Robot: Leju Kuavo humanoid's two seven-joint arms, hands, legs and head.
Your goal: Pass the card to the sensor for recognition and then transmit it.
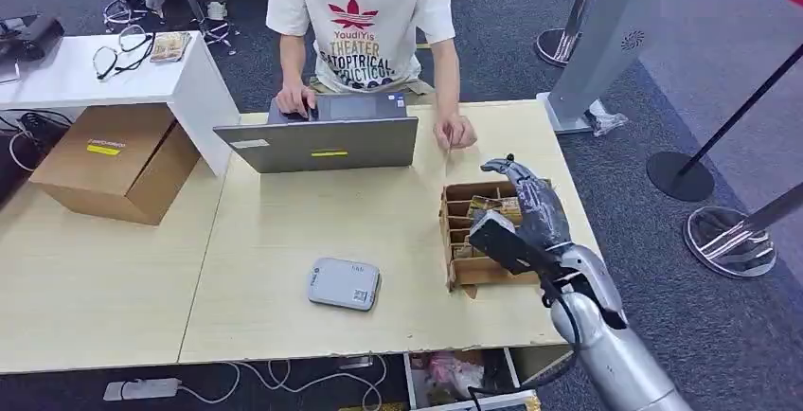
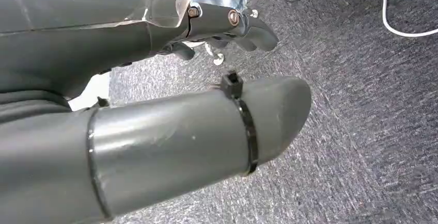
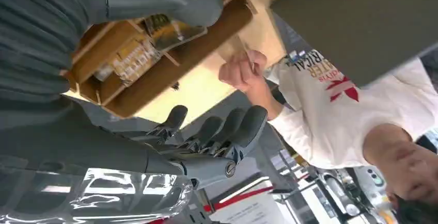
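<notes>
Pale wooden table (image 1: 284,269) carries a grey open laptop (image 1: 317,141), a brown cardboard divided box (image 1: 455,241) with yellowish cards (image 3: 135,59) standing on edge in its compartments, and a small grey rounded sensor pad (image 1: 343,284) well to the box's left. Over the box hangs the right hand (image 1: 532,207), fingers spread and grasping nothing. By the floor, the left hand (image 2: 155,105) lies slack, fingers loosely apart and holding nothing.

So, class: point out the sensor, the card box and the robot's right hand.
sensor (image 1: 344,284), head view, middle of its grey top.
card box (image 1: 446,231), head view, its left wall.
right hand (image 1: 530,205), head view, back of the hand.
</notes>
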